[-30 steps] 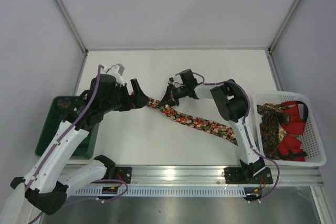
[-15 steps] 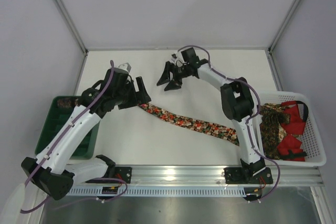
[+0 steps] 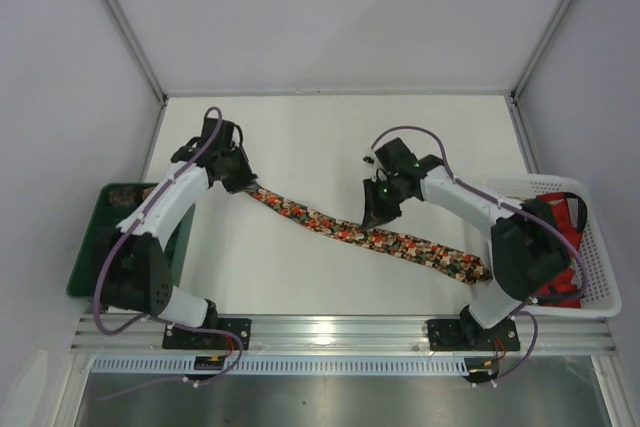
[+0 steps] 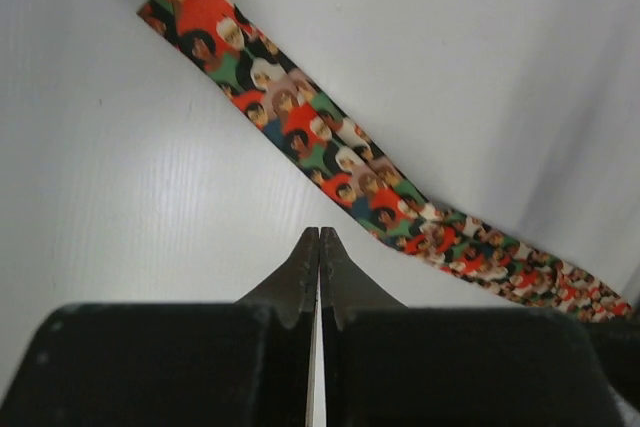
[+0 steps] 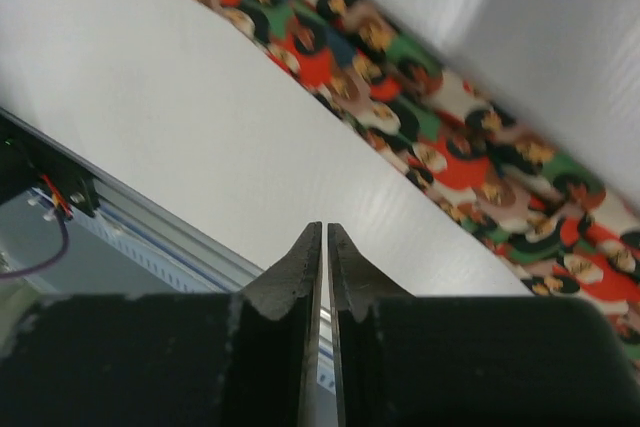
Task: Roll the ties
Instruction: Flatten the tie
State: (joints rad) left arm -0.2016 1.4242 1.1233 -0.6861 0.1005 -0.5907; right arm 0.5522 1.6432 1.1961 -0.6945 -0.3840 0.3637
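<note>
One tie (image 3: 310, 219) lies flat between green bin (image 3: 88, 252) and white basket (image 3: 602, 257).

A white desk (image 3: 330, 137) fills the middle, its surface matte and evenly lit, with only soft shadows. Plain pale grey walls close it in: a far wall (image 3: 330, 17), a left wall (image 3: 60, 97) and a right wall (image 3: 600, 77). Two slanted metal bars (image 3: 122, 22) stand at the far corners. A silver metal rail (image 3: 330, 327) runs along the near edge. A dull steel sheet (image 3: 330, 397) lies below the rail.
</note>
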